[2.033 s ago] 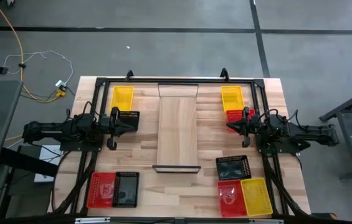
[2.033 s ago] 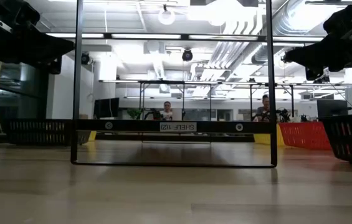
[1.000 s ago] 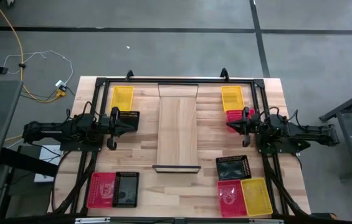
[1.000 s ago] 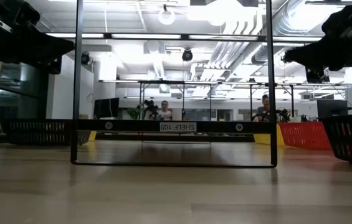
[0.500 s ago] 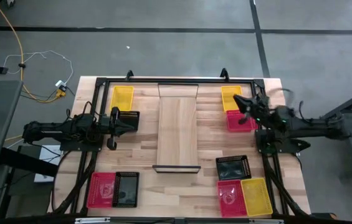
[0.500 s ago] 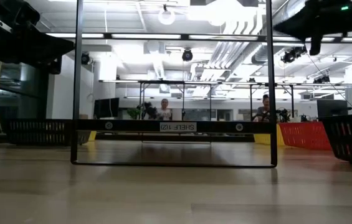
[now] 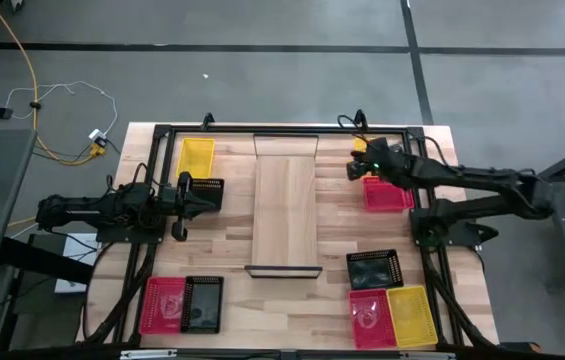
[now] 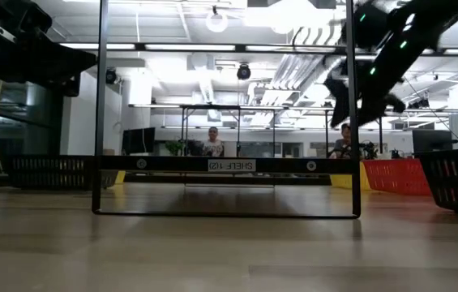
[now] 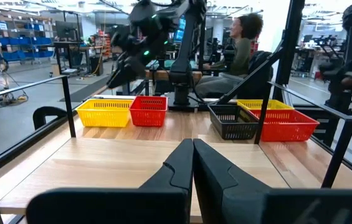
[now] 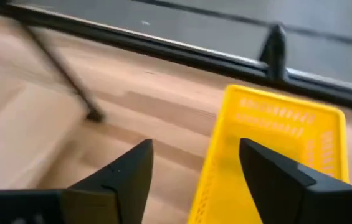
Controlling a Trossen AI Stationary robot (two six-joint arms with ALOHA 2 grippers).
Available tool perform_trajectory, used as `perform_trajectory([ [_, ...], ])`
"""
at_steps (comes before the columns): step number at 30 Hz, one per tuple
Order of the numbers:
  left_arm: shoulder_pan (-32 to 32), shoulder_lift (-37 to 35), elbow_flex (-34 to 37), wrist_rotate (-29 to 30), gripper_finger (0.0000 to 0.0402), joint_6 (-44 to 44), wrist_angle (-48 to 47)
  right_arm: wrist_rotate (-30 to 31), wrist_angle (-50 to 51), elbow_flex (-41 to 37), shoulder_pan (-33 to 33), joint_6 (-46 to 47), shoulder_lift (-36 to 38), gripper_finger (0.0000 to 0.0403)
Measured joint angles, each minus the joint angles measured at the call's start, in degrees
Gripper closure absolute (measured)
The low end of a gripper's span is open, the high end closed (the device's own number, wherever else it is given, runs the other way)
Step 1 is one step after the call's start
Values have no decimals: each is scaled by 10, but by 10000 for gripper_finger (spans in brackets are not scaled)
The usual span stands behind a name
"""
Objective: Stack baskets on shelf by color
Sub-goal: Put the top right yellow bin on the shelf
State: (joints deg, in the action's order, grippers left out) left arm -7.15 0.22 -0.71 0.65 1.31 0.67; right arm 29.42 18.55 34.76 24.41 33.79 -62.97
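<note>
The baskets are seen from above scattered around the shelf [image 7: 286,205], which lies lengthwise at the table's middle. A yellow basket [image 7: 198,156] sits at about ten o'clock from the shelf with a black basket [image 7: 208,190] just below it; a red-pink basket [image 7: 386,194] lies at two o'clock. A red-pink and black pair [image 7: 182,304] is placed at seven o'clock; a black basket [image 7: 375,268] and a red-pink and yellow pair [image 7: 394,317] at five o'clock. The right gripper [image 7: 359,166] is reached out over the far right corner. The left gripper [image 7: 200,196] is parked at nine o'clock, pressed closed.

In the low view, the shelf's dark frame [image 8: 227,165] is seen standing across the table, with the right arm [image 8: 374,61] hanging high at one o'clock.

In the left wrist view, the left gripper's fingers [image 9: 179,168] are seen clenched together, empty.

In the right wrist view, the right gripper [image 10: 194,168] is spread wide and empty, above the left edge of a yellow basket [image 10: 275,143].
</note>
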Motion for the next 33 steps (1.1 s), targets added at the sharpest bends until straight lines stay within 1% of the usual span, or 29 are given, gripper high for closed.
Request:
perform_trajectory([
  [7, 0, 0, 0, 0, 401, 0, 0, -8, -21, 0, 73, 35, -113, 167],
  [11, 0, 0, 0, 0, 401, 0, 0, -28, -58, 1, 90, 37, -153, 167],
  [14, 0, 0, 0, 0, 401, 0, 0, -44, -80, 1, 91, 37, -172, 167],
  [19, 0, 0, 0, 0, 401, 0, 0, -57, -94, 1, 91, 37, -183, 167],
  [27, 0, 0, 0, 0, 401, 0, 0, -60, -100, 1, 91, 34, -146, 167],
  [33, 0, 0, 0, 0, 401, 0, 0, -76, -98, 1, 87, 48, -167, 167],
])
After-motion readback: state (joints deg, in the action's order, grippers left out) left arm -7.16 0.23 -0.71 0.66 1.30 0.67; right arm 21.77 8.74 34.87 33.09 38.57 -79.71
